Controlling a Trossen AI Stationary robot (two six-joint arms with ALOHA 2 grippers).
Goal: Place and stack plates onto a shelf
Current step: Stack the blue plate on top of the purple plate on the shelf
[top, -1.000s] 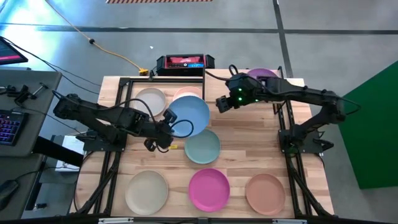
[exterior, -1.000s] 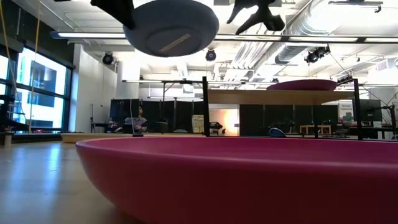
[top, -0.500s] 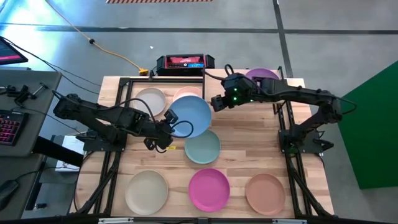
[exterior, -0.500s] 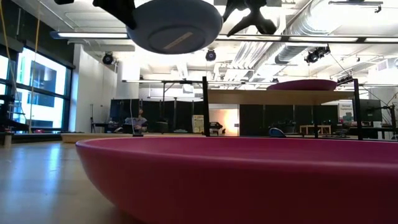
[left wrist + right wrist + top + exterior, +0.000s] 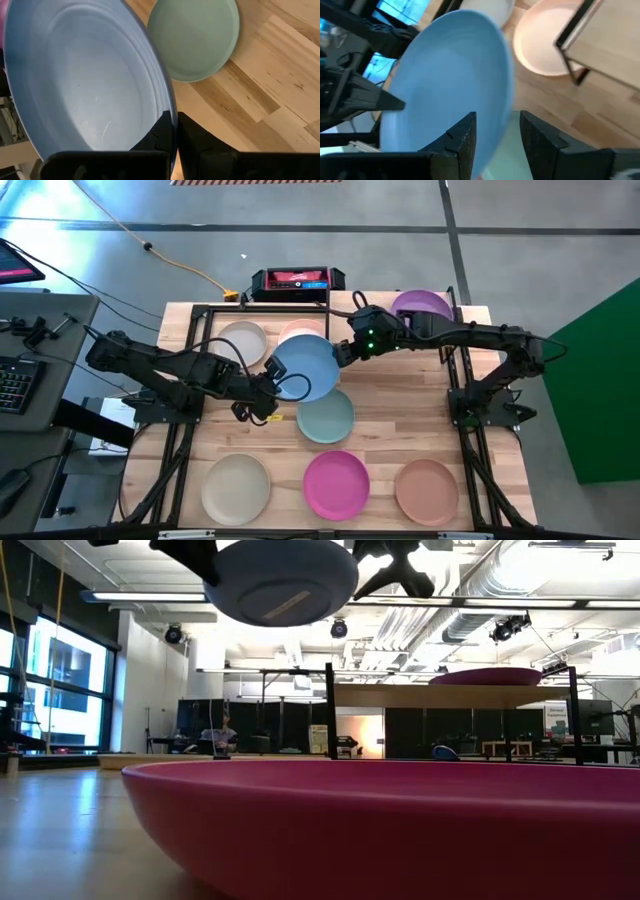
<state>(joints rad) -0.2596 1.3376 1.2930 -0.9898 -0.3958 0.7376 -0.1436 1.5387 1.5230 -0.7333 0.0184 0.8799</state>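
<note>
Left gripper point(image 5: 268, 388), fingers clamped on its rim, holds the blue plate point(image 5: 306, 366) aloft for handover; right gripper point(image 5: 340, 352), fingers spread, straddles the opposite rim.

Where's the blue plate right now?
In the high view the blue plate is held off the table by the left pincer, above the teal plate, with the open right pincer at its opposite rim.

1 camera looks straight down on the whole table point(image 5: 400, 415); 1 sits at tabletop height behind the magenta plate point(image 5: 380, 830); 2 wrist cameras both closely frame the blue plate point(image 5: 85, 85).
</note>
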